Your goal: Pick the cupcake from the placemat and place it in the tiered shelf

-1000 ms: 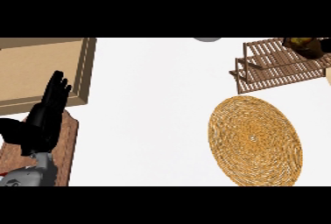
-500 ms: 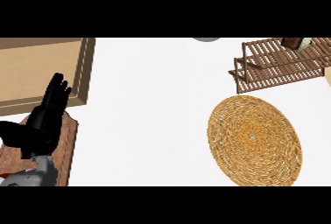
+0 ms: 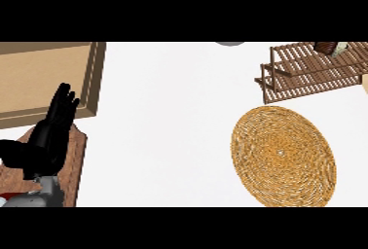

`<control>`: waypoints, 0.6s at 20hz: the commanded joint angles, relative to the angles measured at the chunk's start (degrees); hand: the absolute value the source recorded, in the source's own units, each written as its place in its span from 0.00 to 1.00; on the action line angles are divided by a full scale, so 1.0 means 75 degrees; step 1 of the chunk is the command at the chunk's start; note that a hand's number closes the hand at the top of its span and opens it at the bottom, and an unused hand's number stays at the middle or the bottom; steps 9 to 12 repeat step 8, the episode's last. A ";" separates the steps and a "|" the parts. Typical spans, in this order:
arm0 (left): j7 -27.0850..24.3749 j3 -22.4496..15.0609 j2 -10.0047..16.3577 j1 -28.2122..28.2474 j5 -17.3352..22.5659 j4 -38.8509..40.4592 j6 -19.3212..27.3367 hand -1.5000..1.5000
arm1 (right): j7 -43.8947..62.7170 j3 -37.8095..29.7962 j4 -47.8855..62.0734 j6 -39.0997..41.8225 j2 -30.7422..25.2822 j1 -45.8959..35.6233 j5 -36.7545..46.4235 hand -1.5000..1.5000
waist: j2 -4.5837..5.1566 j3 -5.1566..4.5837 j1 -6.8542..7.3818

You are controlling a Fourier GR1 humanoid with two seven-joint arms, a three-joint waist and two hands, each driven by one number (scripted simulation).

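The round woven placemat [image 3: 284,155] lies at the right of the white counter with nothing on it. Behind it, at the top right, stands the brown slatted tiered shelf [image 3: 309,73]. A small brown thing, seemingly the cupcake [image 3: 327,47], sits at the shelf's far edge, partly cut off by the view's top, with a pale shape beside it. My left hand [image 3: 46,138] rests open at the far left, fingers straight and pointing up, far from the placemat and shelf. I cannot make out my right hand.
A tan wooden box [image 3: 43,82] fills the upper left. A dark wooden board [image 3: 72,165] lies under my left hand. A grey rounded object [image 3: 230,43] peeks in at the top edge. A pale sliver [image 3: 365,85] shows at the right edge.
The dark shape at the shelf's far corner has shrunk and drawn back toward the top edge, leaving a small brown thing there. My left hand has stayed still.
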 commanded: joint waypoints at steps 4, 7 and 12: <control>-0.0361 0.0042 -0.0127 0.0036 0.0015 0.0319 -0.0012 0.50 | -0.0486 -0.0235 0.0218 0.1073 -0.0685 0.0749 -0.0272 0.00 | 0.0022 0.0010 0.0033; -0.0197 0.0228 0.0135 -0.0093 0.0183 0.0181 -0.0217 0.50 | -0.0872 -0.0381 0.0233 0.1394 -0.0911 0.1154 -0.0422 0.00 | 0.0016 0.0017 0.0026; 0.0246 0.0133 0.0031 -0.0372 0.0007 0.0018 0.0066 0.50 | -0.0854 -0.0365 0.0230 0.1426 -0.0857 0.1164 -0.0430 0.00 | 0.0007 0.0017 0.0024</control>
